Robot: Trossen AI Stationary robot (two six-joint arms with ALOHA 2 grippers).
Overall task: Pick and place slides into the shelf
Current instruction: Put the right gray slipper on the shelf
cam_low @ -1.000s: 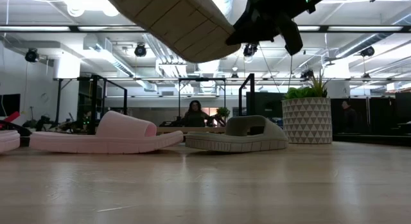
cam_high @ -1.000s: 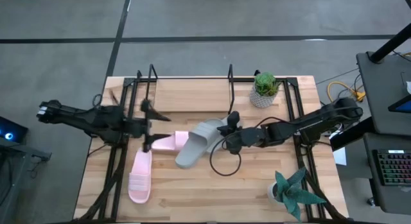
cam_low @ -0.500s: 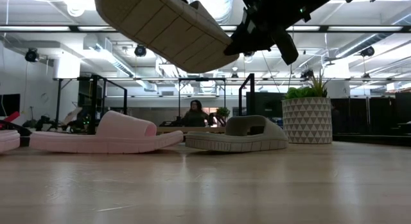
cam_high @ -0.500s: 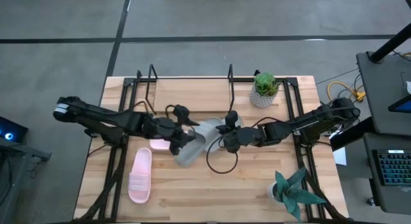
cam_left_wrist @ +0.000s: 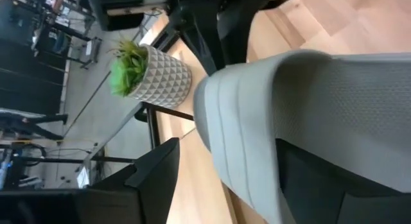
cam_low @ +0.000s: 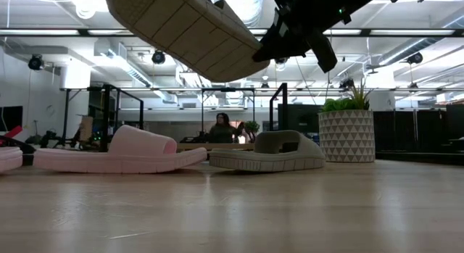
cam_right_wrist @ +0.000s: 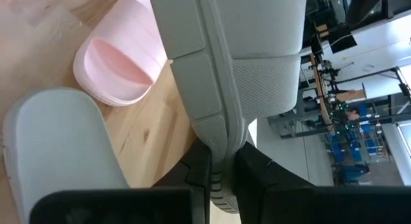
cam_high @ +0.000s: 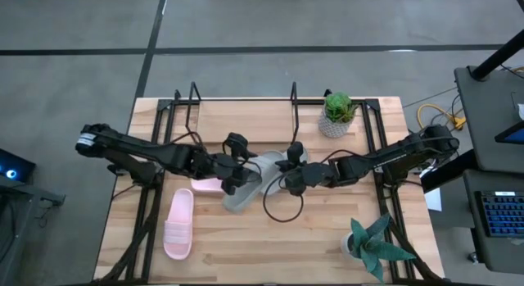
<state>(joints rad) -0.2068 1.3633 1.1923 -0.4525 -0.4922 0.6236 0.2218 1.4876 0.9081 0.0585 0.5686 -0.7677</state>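
My right gripper (cam_high: 286, 178) is shut on a grey slide (cam_high: 250, 186) and holds it in the air above mid-table; the low view shows its grooved sole (cam_low: 188, 32) overhead. My left gripper (cam_high: 237, 178) is open at that slide's other side. In its wrist view one finger (cam_left_wrist: 151, 182) stands outside the sole edge (cam_left_wrist: 241, 147) and the other below the strap (cam_left_wrist: 347, 102); whether they touch I cannot tell. A second grey slide (cam_low: 268, 155) and a pink slide (cam_low: 119, 153) lie flat on the table. Another pink slide (cam_high: 178, 224) lies nearer. The black wire shelf (cam_high: 194, 102) stands at the far edge. My right gripper pinches the grey slide's sole rim (cam_right_wrist: 217, 137) between its two fingers (cam_right_wrist: 200, 176), at the end close to the strap (cam_right_wrist: 263, 89). It comes roughly level from the table's right. The slide is lifted clear and tilted, reaching away from the gripper toward the left arm.
A potted plant (cam_high: 338, 112) stands at the far right and another (cam_high: 372, 245) at the near right. A black cable loop (cam_high: 282, 206) hangs below the right arm. Black side rails (cam_high: 147, 204) run along both table sides. A person (cam_low: 220, 128) sits in the room behind.
My left arm has reached toward the table's right, passing over the pink slide at mid-table, and its gripper now stands at the lifted grey slide. The right gripper has kept its hold, and the slide has shifted only slightly.
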